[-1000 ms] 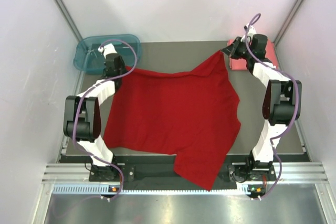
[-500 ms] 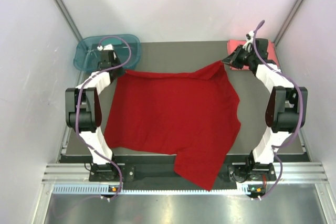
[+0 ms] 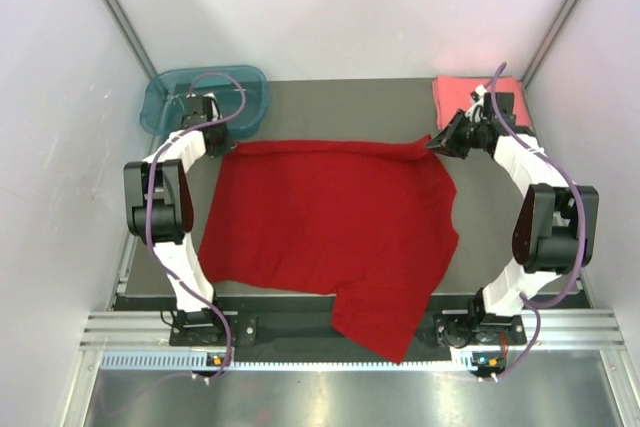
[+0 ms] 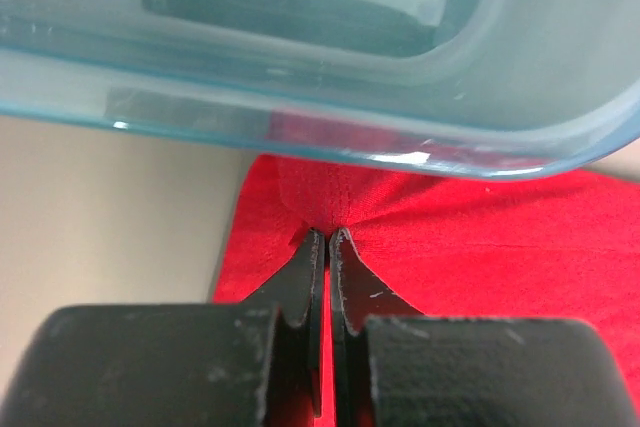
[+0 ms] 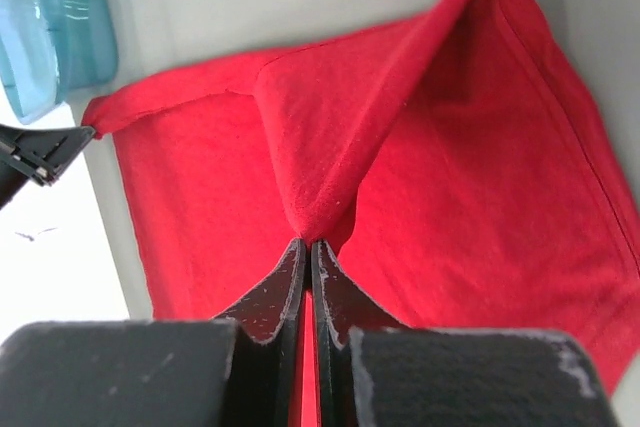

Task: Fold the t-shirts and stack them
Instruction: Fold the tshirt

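white walls close in on three sides of a dark desk (image 3: 340, 107), and my two arm bases sit bolted at its near edge.

closest to me, a flap of the deep red t-shirt (image 3: 330, 217) hangs off the near edge of the desk, between the bases. from there the shirt lies spread across the middle of the desk, mostly flat, with its right side running unevenly and a ridge of cloth rising toward the far right corner.

at the far left corner of the shirt, my left gripper (image 4: 325, 237) is pinched tight on a small pucker of red fabric, fingers almost touching. at the far right corner, my right gripper (image 5: 305, 242) is likewise closed hard on a peak of the cloth, which tents up from the desk to meet the fingertips.

just past my left gripper is the teal tub (image 3: 165, 112), its translucent rim overhanging the shirt's far edge in the wrist view. in the far right corner of the desk, beyond my right gripper, lies the coral-pink t-shirt (image 3: 458, 97), a neat folded rectangle, apart from the red one.
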You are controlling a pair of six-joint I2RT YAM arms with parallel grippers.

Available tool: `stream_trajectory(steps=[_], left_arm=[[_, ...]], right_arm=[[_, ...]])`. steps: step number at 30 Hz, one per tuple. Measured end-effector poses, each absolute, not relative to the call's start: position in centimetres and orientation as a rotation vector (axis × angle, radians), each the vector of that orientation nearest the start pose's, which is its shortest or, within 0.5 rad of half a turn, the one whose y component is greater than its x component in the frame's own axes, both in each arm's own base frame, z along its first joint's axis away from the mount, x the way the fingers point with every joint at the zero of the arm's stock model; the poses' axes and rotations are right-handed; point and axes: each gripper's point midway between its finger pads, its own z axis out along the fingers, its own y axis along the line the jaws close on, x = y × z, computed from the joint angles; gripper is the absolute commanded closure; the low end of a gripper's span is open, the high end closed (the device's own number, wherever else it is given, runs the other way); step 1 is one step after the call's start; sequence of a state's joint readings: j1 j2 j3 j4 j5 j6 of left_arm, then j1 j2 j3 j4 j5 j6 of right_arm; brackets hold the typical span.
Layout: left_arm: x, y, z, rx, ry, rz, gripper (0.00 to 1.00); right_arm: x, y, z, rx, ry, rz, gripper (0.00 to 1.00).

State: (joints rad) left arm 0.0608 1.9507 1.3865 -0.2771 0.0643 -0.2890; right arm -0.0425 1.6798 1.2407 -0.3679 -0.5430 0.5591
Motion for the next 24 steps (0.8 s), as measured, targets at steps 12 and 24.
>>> stream_trajectory(steps=[12, 24], left_arm=[[49.0, 3.4, 8.7, -0.399, 2.432, -0.195, 1.00], [47.9, 2.6, 6.6, -0.379, 2.548, -0.255, 1.00]], right_arm=[[40.0, 8.4, 15.4, 0.473, 2.419, 0.888, 1.00], [36.3, 9.6, 16.0, 0.506, 2.452, 0.980, 1.00]])
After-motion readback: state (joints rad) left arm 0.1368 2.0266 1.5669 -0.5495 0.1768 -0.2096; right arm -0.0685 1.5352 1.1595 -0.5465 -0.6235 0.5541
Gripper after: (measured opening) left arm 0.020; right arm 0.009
